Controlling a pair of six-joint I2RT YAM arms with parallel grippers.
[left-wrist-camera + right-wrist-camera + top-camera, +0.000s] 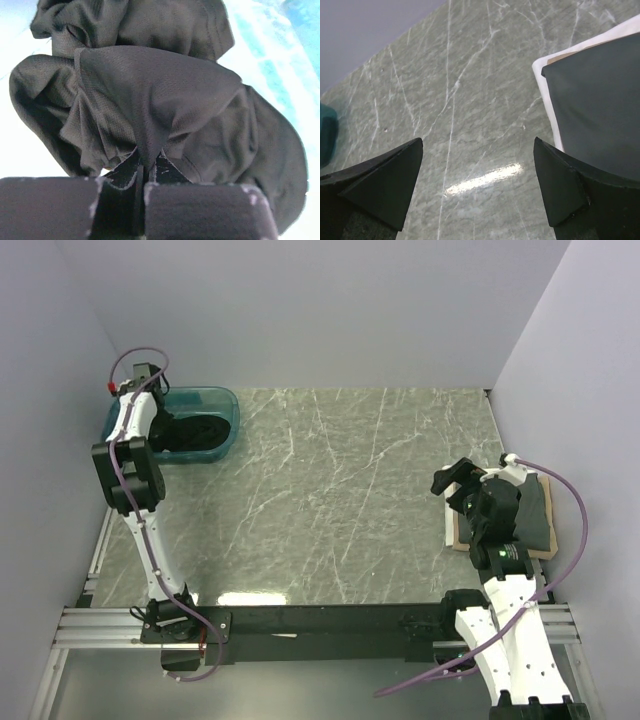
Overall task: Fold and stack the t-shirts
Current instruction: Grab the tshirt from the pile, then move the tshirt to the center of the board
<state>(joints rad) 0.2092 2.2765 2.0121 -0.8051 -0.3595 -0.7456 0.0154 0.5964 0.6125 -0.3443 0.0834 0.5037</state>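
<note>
Left gripper (142,172): pinching one crumpled black t-shirt (160,100) in one teal tub (222,400). Right gripper (478,150): spread wide, beside one folded dark grey t-shirt (600,110) on one tan board (457,537).

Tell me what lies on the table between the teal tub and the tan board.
Only bare tabletop between tub and board, shown in the top external view.

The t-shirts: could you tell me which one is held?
The crumpled one in the tub, pinched by the left hand; the other lies folded on the board.
</note>
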